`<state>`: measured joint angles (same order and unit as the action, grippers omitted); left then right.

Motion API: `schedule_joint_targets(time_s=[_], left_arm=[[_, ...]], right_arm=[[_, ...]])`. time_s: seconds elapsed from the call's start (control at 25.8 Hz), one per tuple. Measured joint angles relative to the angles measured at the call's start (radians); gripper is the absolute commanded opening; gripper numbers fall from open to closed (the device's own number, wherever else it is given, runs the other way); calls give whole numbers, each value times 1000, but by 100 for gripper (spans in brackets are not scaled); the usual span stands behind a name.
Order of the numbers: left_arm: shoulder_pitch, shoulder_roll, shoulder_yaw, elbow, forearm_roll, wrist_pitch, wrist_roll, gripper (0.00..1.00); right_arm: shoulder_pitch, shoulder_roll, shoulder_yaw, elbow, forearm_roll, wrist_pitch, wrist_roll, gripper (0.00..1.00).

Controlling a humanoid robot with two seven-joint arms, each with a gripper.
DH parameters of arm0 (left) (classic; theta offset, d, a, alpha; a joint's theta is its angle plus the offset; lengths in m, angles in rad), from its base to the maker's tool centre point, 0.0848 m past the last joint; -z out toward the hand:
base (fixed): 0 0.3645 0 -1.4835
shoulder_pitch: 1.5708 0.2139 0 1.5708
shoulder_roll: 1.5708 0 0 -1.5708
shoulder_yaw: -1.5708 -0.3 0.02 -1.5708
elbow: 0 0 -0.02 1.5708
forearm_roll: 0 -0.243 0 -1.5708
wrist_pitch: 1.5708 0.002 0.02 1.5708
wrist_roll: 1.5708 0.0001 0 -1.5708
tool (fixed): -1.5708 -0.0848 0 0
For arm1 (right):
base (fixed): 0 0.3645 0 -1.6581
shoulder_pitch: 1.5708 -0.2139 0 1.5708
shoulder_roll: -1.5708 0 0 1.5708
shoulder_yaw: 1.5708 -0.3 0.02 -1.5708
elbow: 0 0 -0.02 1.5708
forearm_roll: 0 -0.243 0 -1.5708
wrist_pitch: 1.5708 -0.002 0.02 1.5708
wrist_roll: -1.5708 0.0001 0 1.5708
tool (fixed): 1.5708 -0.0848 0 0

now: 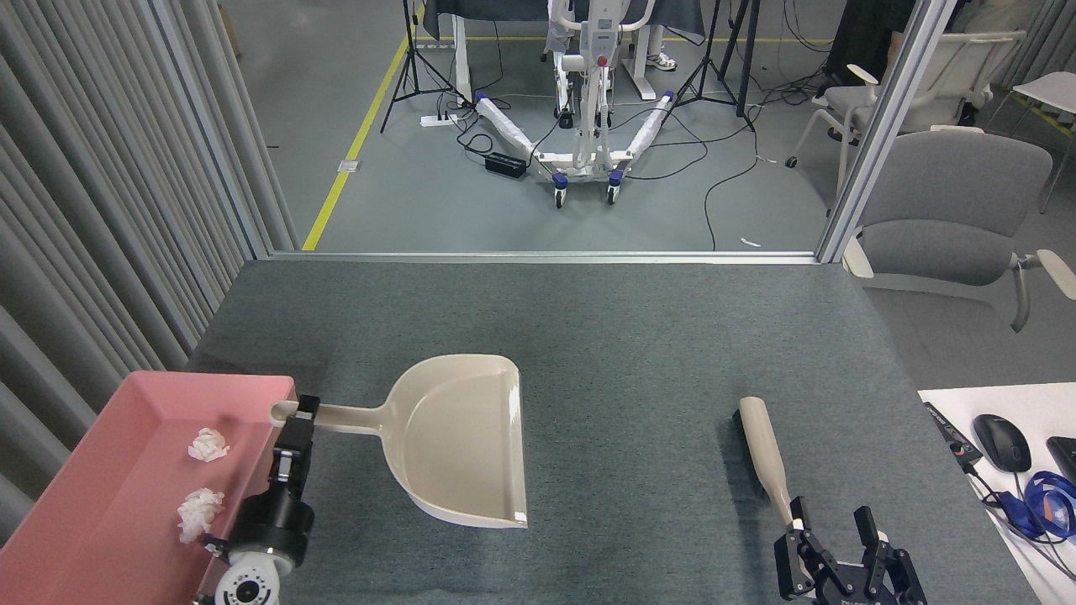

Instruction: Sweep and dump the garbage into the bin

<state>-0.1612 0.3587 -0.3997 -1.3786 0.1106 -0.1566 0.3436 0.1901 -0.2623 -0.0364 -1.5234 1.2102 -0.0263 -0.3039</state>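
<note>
The pink bin (101, 437) sits at the table's near left corner, and the garbage lies inside it as two white tissue wads (208, 444) (199, 512). A beige dustpan (458, 441) is held open side up above the grey table surface just right of the bin, with nothing in it. My left gripper (296, 418) is shut on the end of its handle beside the bin's right wall. The beige-handled brush (761, 445) lies on the table at the right. My right gripper (832, 525) is open just behind the brush's handle tip, which sits by its left finger.
A white desk (950, 399) at the right edge carries a black mouse (1002, 443) and a blue lanyard (1051, 504). A grey chair (941, 210) stands beyond the table's far right corner. Grey curtains (101, 210) line the left side.
</note>
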Motion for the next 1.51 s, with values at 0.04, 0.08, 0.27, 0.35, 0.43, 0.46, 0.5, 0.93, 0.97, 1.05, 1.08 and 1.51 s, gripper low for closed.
schedule_joint_targets(time_s=[0.04,0.08,0.27,0.35,0.43,0.46,0.5,0.93,0.97,1.05,1.08,1.51], left_arm=[[-1,-29,-2,3,-57,30,2,0],[-2,-55,-3,9,-88,45,4,0],[-6,-153,3,61,-156,82,43,0],[-5,-182,5,87,-157,84,59,0],[-3,-200,7,109,-153,84,69,0],[-3,-205,9,116,-150,82,73,0],[-3,-209,12,121,-147,77,75,0],[1,-225,27,178,-59,-4,78,1],[1,-226,26,183,-58,-11,76,1],[1,-227,23,194,-57,-20,73,9],[0,-227,22,200,-57,-24,70,24],[3,-221,15,238,-71,-33,60,100]], right_arm=[[2,0,-2,-6,0,0,-1,88],[4,0,-3,-13,0,0,-1,89],[7,-5,-19,-53,-1,0,1,94],[6,-5,-22,-66,-1,-1,8,95],[5,-6,-24,-77,1,-1,15,95],[5,-6,-24,-80,5,-1,20,94],[5,-6,-25,-82,10,-1,22,94],[6,-2,-24,-86,114,12,42,94],[6,-2,-24,-86,116,14,43,94],[5,-4,-23,-86,119,16,51,94],[3,-6,-23,-86,119,18,57,94],[-2,-16,-16,-104,96,34,141,98]])
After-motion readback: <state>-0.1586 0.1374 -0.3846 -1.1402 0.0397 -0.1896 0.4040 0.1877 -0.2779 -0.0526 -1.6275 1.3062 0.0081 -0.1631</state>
